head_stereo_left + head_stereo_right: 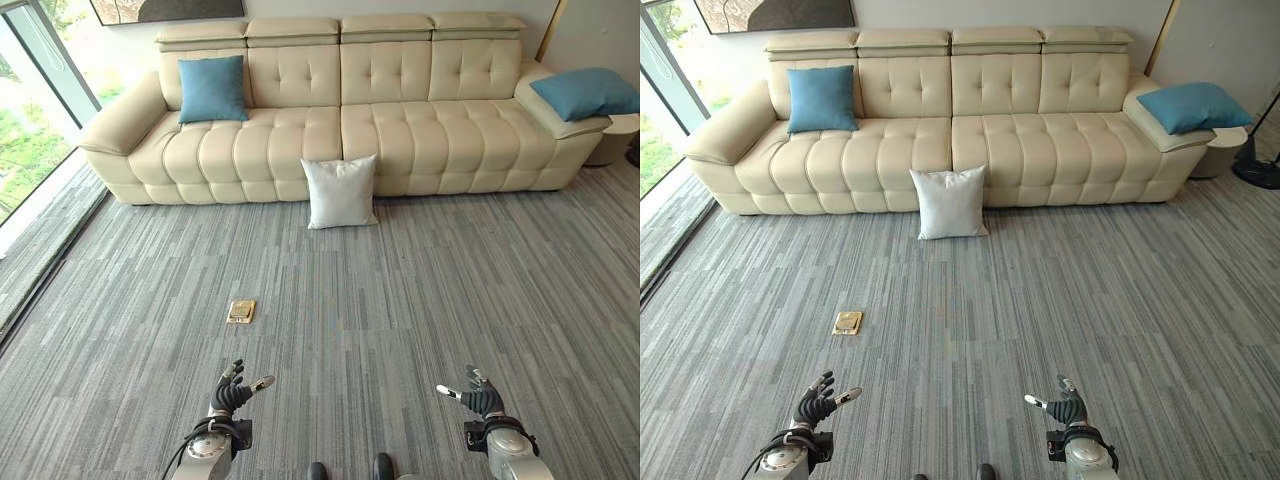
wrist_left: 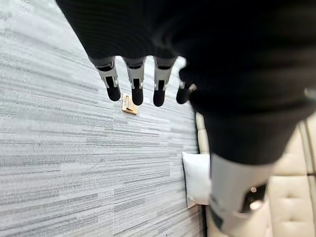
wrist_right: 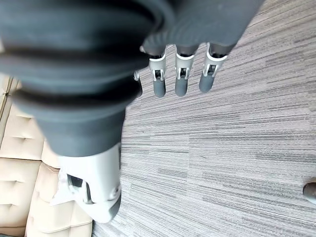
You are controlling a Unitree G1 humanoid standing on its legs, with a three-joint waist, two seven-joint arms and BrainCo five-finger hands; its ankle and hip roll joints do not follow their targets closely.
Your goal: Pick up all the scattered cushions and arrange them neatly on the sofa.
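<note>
White cushion (image 1: pixel 340 191): on the carpet, leaning on the sofa (image 1: pixel 400 130) front, mid-length
Blue cushions: one (image 1: pixel 212 88) up against the sofa's back, other (image 1: pixel 585 93) on the far armrest
Left hand (image 1: pixel 233 391): fingers loose, empty, well short of the sofa
Right hand (image 1: pixel 480 397): same deal
Floor plate (image 1: pixel 241 311): brass, between hands and sofa

Silver, dark-tipped fingers (image 2: pixel 136 86) under dark ribbed covers.

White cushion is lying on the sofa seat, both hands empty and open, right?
Not quite: the white cushion stands on the carpet, leaning against the sofa front, as the left eye view shows. The left hand and right hand are empty and open.
</note>
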